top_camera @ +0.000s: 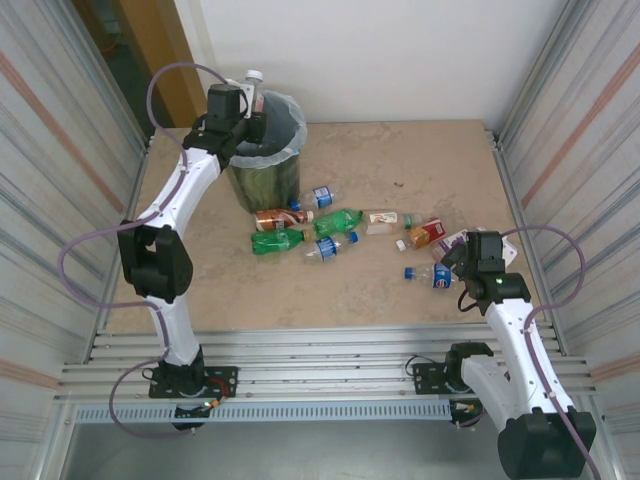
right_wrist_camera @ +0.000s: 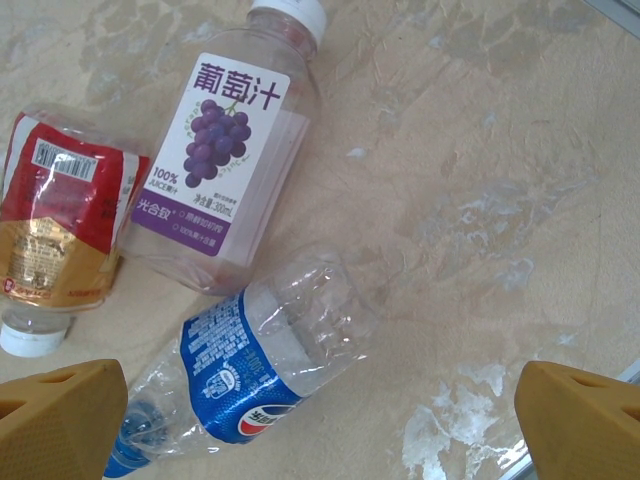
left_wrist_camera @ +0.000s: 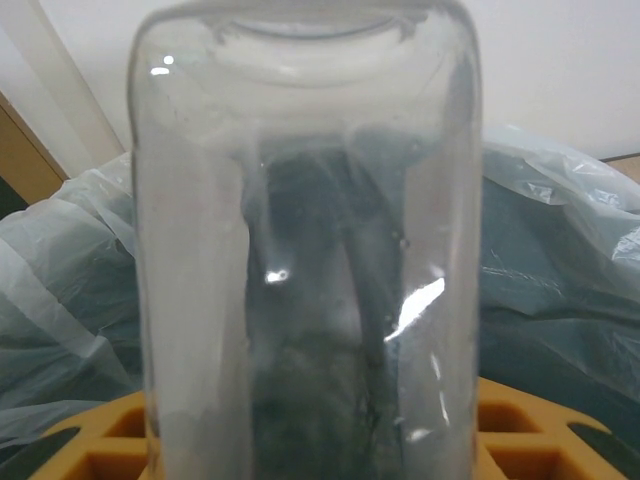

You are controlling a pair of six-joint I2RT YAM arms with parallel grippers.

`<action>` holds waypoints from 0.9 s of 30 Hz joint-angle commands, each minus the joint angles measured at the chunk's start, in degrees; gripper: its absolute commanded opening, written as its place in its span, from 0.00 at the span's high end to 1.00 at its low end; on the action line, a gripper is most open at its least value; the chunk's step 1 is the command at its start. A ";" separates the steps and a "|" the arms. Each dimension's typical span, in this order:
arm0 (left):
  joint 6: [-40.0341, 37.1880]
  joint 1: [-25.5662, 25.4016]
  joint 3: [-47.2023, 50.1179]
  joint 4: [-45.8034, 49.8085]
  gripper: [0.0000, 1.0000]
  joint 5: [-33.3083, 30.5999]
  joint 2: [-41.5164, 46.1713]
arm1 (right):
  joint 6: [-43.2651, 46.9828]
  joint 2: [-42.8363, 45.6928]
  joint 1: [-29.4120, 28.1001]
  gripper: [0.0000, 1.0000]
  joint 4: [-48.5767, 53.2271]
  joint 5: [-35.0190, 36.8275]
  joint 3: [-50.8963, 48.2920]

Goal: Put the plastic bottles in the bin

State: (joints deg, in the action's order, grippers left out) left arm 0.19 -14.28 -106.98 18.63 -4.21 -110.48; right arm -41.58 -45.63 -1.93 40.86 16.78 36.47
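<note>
My left gripper point(top_camera: 248, 108) is raised over the bin point(top_camera: 262, 172), a dark shiny basket with a pale bag liner point(left_wrist_camera: 560, 250). It is shut on a clear bottle point(left_wrist_camera: 300, 250) that stands upright, white cap point(top_camera: 254, 77) on top. Its yellow fingers point(left_wrist_camera: 100, 450) show at both sides of the bottle. My right gripper point(right_wrist_camera: 320, 425) hangs open above a crushed clear bottle with a blue label point(right_wrist_camera: 250, 370), next to a grape-juice bottle point(right_wrist_camera: 235, 160) and a red-labelled bottle point(right_wrist_camera: 60, 230). Two green bottles point(top_camera: 277, 241) and a brown-orange one point(top_camera: 270, 217) lie mid-table.
More bottles are scattered across the middle of the beige table point(top_camera: 400, 160): a clear blue-capped one point(top_camera: 318, 196), another point(top_camera: 330, 246) and a white-labelled one point(top_camera: 383, 220). Corrugated metal walls point(top_camera: 590, 150) close in both sides. A slatted metal rail point(top_camera: 320, 370) runs along the near edge.
</note>
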 commanded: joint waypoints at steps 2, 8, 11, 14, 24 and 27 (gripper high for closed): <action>0.95 0.40 -0.32 -0.44 0.63 0.47 -1.05 | -0.66 0.71 -0.52 0.02 0.69 2.13 1.08; 0.74 0.40 0.32 -0.44 0.61 -0.06 -1.69 | -1.79 2.01 -0.52 0.02 0.45 3.13 0.69; 0.78 0.42 0.69 -0.53 0.57 -0.07 -1.76 | -2.17 2.36 -0.50 0.02 0.77 3.78 0.62; 0.78 0.40 1.14 -0.70 0.49 0.12 -1.76 | -2.49 2.47 -0.48 0.02 0.94 4.29 0.61; 1.09 0.40 1.33 -0.79 0.28 0.24 -1.97 | -2.82 2.56 -0.46 0.02 1.06 4.38 0.53; 1.09 0.47 1.14 -0.72 0.25 0.25 -1.55 | -2.65 2.69 -0.39 0.02 1.24 4.50 0.54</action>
State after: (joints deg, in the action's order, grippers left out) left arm 1.32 -14.28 -106.15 18.57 -4.05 -112.14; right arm -43.09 -43.81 -1.93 40.84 19.73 36.47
